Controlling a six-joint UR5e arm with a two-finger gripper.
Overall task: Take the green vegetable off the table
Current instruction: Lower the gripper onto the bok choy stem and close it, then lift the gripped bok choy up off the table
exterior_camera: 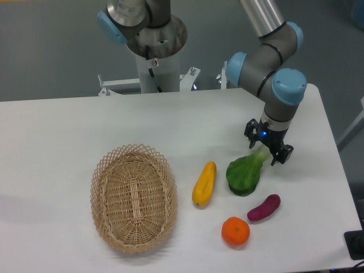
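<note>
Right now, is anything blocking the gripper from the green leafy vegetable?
Nothing visible. The gripper is already at the pale stem of the green leafy vegetable; the purple eggplant lies apart, nearer the camera.

Light is bright and even, falling from above. The white table (68,125) reads slightly bluish and shows no harsh glare. Shadows are soft and short: a faint one hugs the basket (133,197), and small dark ones sit under the orange (235,231) and the green vegetable (244,175). The metal arm tube (261,14) carries a pale sheen. Focus is fairly sharp, with mild softness throughout.
</note>
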